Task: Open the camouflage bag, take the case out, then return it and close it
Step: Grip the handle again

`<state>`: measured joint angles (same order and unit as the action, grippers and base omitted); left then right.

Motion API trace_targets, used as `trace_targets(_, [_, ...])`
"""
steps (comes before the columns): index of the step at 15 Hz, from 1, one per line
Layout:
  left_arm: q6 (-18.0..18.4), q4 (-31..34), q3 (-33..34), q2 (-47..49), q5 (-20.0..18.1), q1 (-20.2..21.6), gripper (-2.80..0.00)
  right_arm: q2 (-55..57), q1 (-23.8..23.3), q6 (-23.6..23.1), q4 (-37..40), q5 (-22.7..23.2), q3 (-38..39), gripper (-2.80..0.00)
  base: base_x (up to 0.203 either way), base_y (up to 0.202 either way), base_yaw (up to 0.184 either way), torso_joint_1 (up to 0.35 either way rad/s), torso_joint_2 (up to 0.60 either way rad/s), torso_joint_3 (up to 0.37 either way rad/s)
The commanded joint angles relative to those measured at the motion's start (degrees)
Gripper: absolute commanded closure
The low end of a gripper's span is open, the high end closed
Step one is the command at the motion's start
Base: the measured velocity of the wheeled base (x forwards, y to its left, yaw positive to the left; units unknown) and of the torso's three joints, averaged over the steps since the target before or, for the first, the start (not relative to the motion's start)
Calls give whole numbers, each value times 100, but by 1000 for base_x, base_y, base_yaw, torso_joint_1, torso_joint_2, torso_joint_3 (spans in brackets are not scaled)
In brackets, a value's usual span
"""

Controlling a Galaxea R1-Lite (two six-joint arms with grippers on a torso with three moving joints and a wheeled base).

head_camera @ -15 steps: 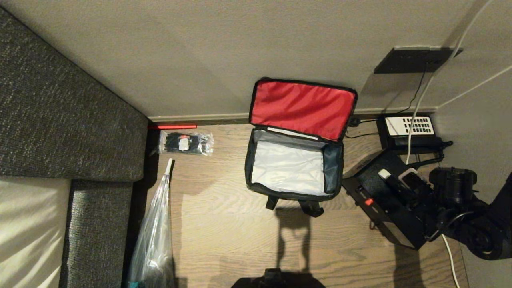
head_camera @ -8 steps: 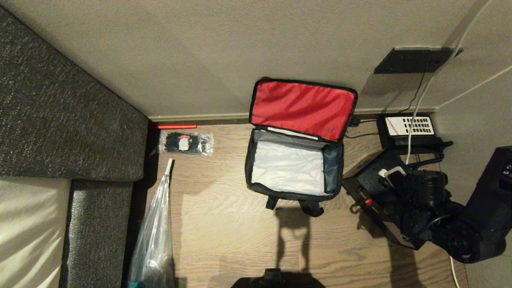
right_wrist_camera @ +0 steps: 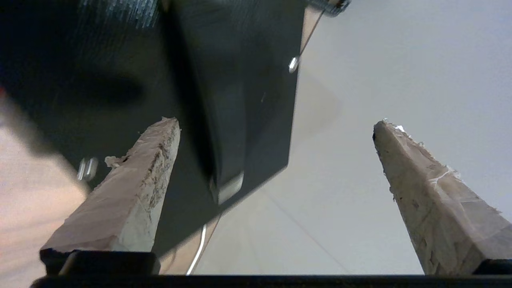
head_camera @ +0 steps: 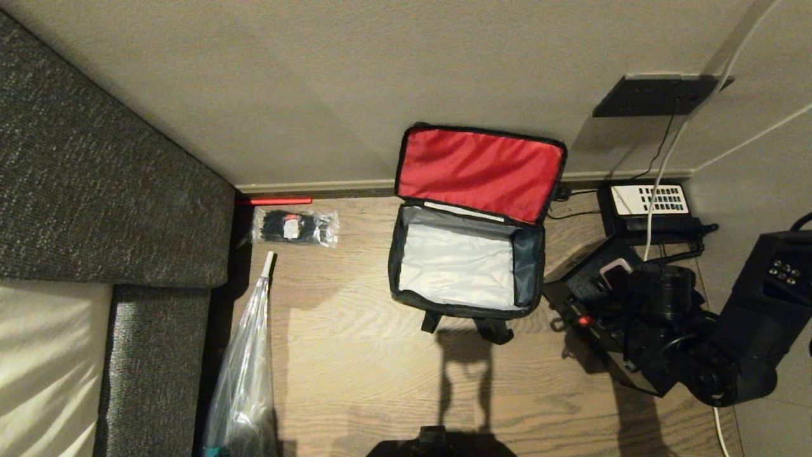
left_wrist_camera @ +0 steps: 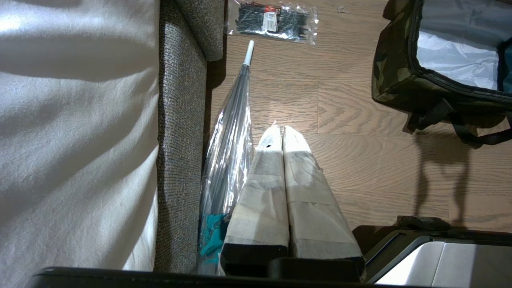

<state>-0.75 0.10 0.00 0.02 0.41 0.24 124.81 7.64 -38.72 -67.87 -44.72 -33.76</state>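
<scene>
The camouflage bag point(head_camera: 466, 308) stands open on the wood floor by the wall, its red-lined lid point(head_camera: 479, 171) leaning back and its pale inside bare. From the left wrist view its camouflage side point(left_wrist_camera: 394, 80) shows. The case point(head_camera: 580, 298), flat and black with a small red catch, lies on the floor just right of the bag. My right gripper point(head_camera: 625, 278) hovers over the case's far end, open wide. In the right wrist view, one fingertip point(right_wrist_camera: 160, 136) is in front of the case's black face point(right_wrist_camera: 224, 80), and nothing is gripped. My left gripper point(left_wrist_camera: 282, 130) is shut and parked high above the floor.
A black telephone point(head_camera: 647, 204) with a white keypad sits by the wall behind the case, with a white cable point(head_camera: 660, 171) running up. A clear packet of black ties point(head_camera: 295, 227) and a plastic-wrapped umbrella point(head_camera: 244, 374) lie beside the grey sofa point(head_camera: 114, 190).
My right arm has swung in from the right edge, carrying the gripper left and a little farther over the case. The case and the bag have not moved.
</scene>
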Motion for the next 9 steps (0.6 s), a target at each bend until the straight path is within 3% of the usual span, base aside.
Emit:
trace_targets(1, [-5, -1, 18, -11, 2, 2, 0, 250, -32, -132, -126, -143, -245, -280, 0, 0, 0, 0, 0, 0])
trace_targets(4, [-5, -1, 18, -11, 2, 2, 0, 328, -203, -535, -333, -160, -389, -280, 0, 0, 0, 0, 0, 0])
trace_targets(9, [-5, -1, 18, -11, 2, 2, 0, 566, -369, -698, -468, -160, -596, -280, 0, 0, 0, 0, 0, 0])
